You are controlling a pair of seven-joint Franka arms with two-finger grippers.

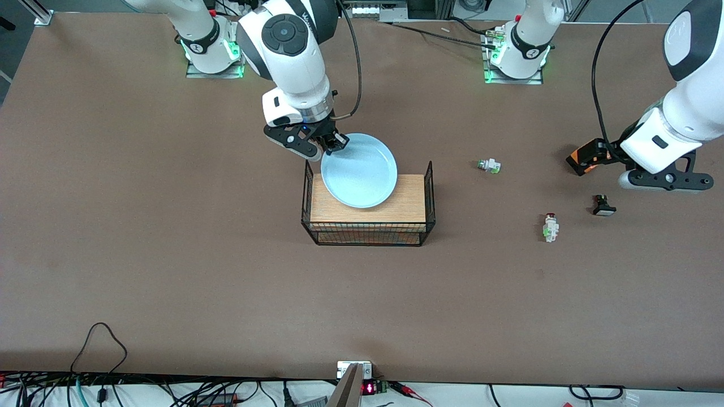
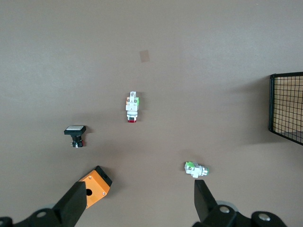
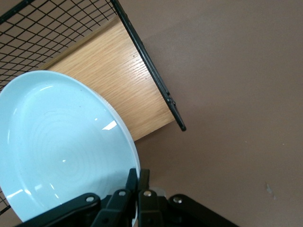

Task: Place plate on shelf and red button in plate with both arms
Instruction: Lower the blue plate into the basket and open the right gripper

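Grippers we see: right gripper (image 1: 331, 146) clenched on the plate (image 1: 360, 170) rim over the rack (image 1: 367, 212); left gripper (image 2: 137, 201) spread wide above the table near the red button (image 1: 550, 226).

**Count of things on the table**

One plate (image 1: 359, 171), pale blue. One wire rack with a wooden top (image 1: 367, 209). Two small white push-button parts: one red button (image 1: 550, 227) with a dark red cap, one similar white part (image 1: 489, 165) without a red cap. One small black part (image 1: 603, 205) with a pale face. One orange box (image 1: 582, 159). Two robot arms, each with one gripper: left gripper (image 2: 137, 205), right gripper (image 1: 331, 146).
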